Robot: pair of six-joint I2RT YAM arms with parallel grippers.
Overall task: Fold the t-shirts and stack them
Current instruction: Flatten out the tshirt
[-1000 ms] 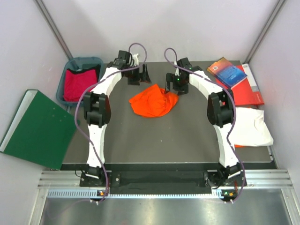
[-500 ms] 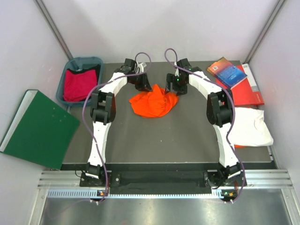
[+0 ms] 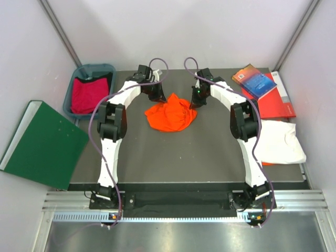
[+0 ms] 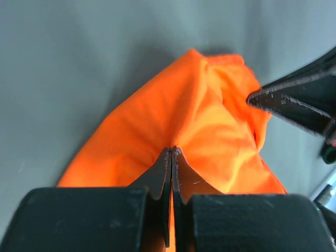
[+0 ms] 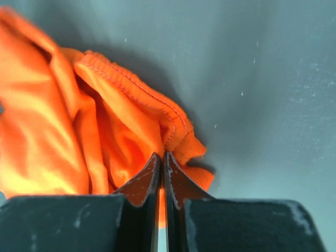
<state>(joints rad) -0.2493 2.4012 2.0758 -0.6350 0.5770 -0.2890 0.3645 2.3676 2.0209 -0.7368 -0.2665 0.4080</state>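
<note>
A bright orange t-shirt lies crumpled at the back middle of the dark mat. My left gripper is at its back left edge. In the left wrist view this gripper is shut on a pinched ridge of the orange fabric. My right gripper is at the shirt's back right edge. In the right wrist view it is shut on the orange cloth beside a ribbed, stitched hem. A crimson t-shirt fills the bin, and a white t-shirt lies at the right.
A blue-grey bin stands at the back left. A stiff green board leans off the mat's left side. Red and blue books lie at the back right. The other gripper's dark finger shows at the right of the left wrist view.
The left gripper came down onto the shirt's edge. Both grippers went from open to shut on the orange fabric, which is now bunched higher between them.
</note>
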